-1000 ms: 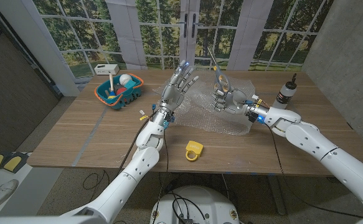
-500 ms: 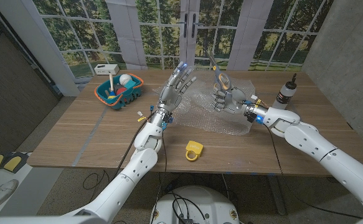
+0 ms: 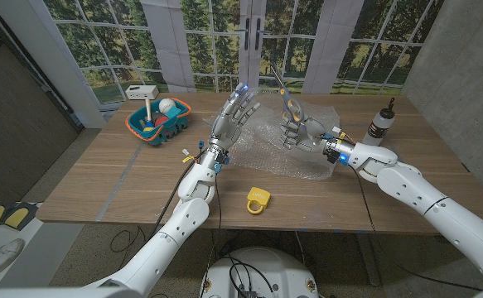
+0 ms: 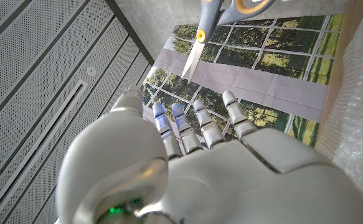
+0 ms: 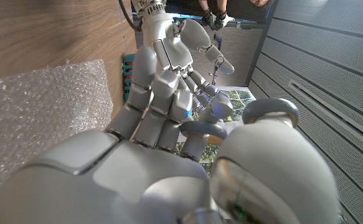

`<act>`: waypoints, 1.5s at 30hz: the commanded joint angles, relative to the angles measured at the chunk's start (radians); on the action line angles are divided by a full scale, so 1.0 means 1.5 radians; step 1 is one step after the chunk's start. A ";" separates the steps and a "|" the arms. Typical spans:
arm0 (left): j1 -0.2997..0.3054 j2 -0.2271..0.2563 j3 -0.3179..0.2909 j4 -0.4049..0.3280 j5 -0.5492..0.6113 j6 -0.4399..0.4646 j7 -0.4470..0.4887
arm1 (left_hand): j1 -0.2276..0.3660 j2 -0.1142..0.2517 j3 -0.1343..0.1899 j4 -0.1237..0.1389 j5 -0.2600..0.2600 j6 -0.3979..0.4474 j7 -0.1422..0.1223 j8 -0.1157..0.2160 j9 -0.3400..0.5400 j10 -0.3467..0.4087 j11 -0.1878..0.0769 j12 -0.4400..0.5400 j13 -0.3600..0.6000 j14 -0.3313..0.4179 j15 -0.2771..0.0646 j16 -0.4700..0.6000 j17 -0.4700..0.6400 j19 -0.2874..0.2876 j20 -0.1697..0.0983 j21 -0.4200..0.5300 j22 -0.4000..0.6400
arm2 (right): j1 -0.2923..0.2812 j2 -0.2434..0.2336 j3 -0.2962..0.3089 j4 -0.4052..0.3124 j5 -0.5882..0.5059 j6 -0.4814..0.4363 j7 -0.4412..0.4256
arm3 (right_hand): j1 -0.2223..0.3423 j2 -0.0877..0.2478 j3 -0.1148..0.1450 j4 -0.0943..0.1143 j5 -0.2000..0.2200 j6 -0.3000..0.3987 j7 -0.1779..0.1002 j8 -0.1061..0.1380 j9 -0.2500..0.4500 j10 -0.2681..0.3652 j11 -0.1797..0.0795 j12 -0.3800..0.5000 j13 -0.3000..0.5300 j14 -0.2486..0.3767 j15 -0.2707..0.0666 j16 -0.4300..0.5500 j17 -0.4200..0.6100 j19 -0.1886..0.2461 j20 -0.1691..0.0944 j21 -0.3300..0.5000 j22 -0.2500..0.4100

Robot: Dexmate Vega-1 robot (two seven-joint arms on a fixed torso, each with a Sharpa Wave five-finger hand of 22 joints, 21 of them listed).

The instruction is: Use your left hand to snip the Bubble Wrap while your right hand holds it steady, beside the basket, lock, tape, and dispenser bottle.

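Observation:
The bubble wrap (image 3: 295, 153) lies crumpled on the table's middle right, and its sheet shows again as bubble wrap (image 5: 38, 118) and bubble wrap (image 4: 362, 93). My right hand (image 3: 301, 131) is raised above it and grips a pair of scissors (image 3: 287, 98) by the handles, blades pointing up and away. The scissors (image 4: 200, 34) have grey blades and a yellow-grey handle. My left hand (image 3: 236, 114) is held up just left of the wrap, fingers spread, holding nothing. In the right wrist view the left hand (image 5: 184, 40) faces my right hand (image 5: 156, 155).
An orange and teal basket (image 3: 160, 124) with toys stands at the back left, a white box (image 3: 142, 91) behind it. A yellow lock (image 3: 258, 199) lies near the front edge. The dispenser bottle (image 3: 382, 122) stands at the back right.
My right hand has drifted slightly toward the left hand, and the scissor blades have tipped further left. The left hand stays up and spread.

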 commanded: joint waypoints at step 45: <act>-0.049 0.088 0.049 -0.019 0.244 -0.086 0.142 | -0.236 0.017 -0.031 0.110 0.004 0.134 0.065 -0.016 -0.017 0.146 0.032 0.023 -0.063 0.111 -0.065 0.021 -0.014 0.046 -0.043 -0.046 -0.001 | 0.009 -0.017 -0.030 -0.027 -0.006 -0.035 0.046 | 0.021 0.033 -0.026 0.026 0.007 -0.007 0.034 0.153 -0.004 0.031 -0.062 -0.001 -0.001 -0.003 -0.047 -0.067 -0.027 0.003 -0.059 -0.003 -0.017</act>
